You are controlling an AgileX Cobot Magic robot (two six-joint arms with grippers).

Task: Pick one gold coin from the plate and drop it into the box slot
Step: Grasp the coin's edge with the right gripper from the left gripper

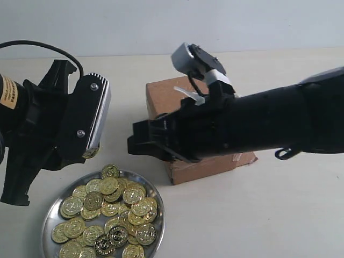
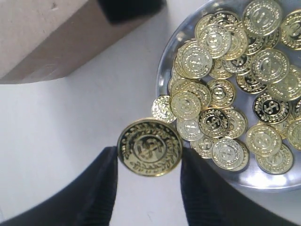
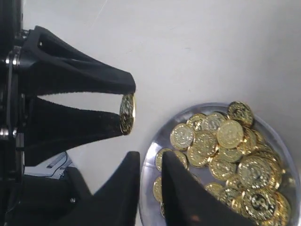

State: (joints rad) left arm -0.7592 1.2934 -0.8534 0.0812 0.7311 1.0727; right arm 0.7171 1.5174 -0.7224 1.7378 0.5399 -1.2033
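- Gold coin (image 2: 149,147) is pinched by its rim between the pads of my left hand (image 3: 125,107), aloft between the plate (image 2: 254,180) and the box (image 1: 161,99). So slight a grip could let it pivot or fall to the counter (image 1: 269,215).
- The slot is hidden, because my right arm lies across the box top, and my left hand risks striking that arm going in.
- My right hand (image 3: 151,159), fingers a narrow gap apart and empty, hangs high above the plate rim, well clear of its coins.
- Turned off the slot's line, the coin would likely bounce off the cardboard.
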